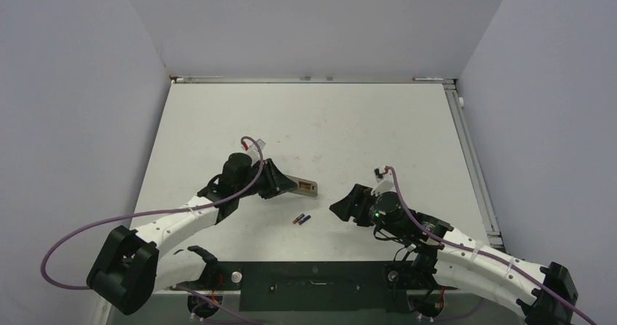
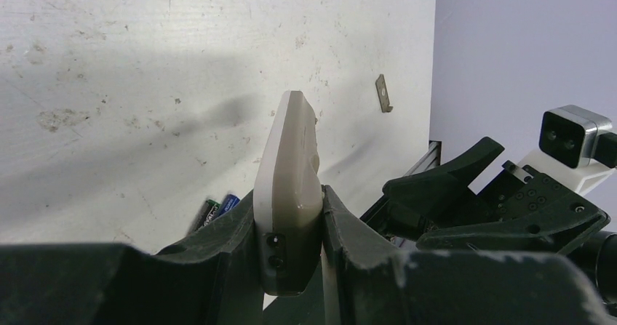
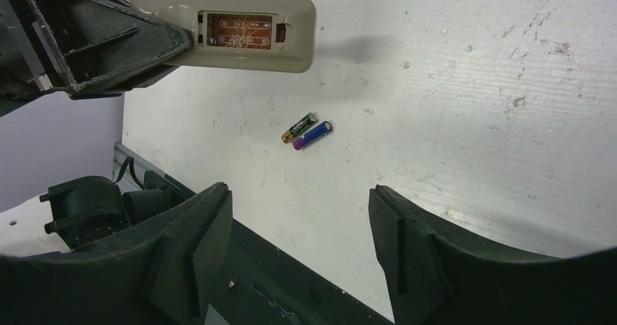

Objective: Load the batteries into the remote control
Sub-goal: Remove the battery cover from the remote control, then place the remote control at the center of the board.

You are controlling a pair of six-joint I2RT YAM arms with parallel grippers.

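My left gripper [image 1: 285,182] is shut on one end of the remote control [image 1: 304,187], a slim beige-white handset held off the table with its back facing up. In the right wrist view the remote control [image 3: 240,33] shows its back, with the open brown battery recess [image 3: 244,32] empty. The two batteries [image 1: 300,219] lie side by side on the table below it, one green-black and one purple-blue [image 3: 307,131]. My right gripper [image 3: 300,201] hangs open with nothing between its fingers, just right of the batteries [image 2: 218,210] and above the table.
A small flat grey cover piece [image 2: 383,93] lies on the table further right, near the table's edge rail [image 1: 471,158]. The black base plate [image 1: 313,285] runs along the near edge between the arm bases.
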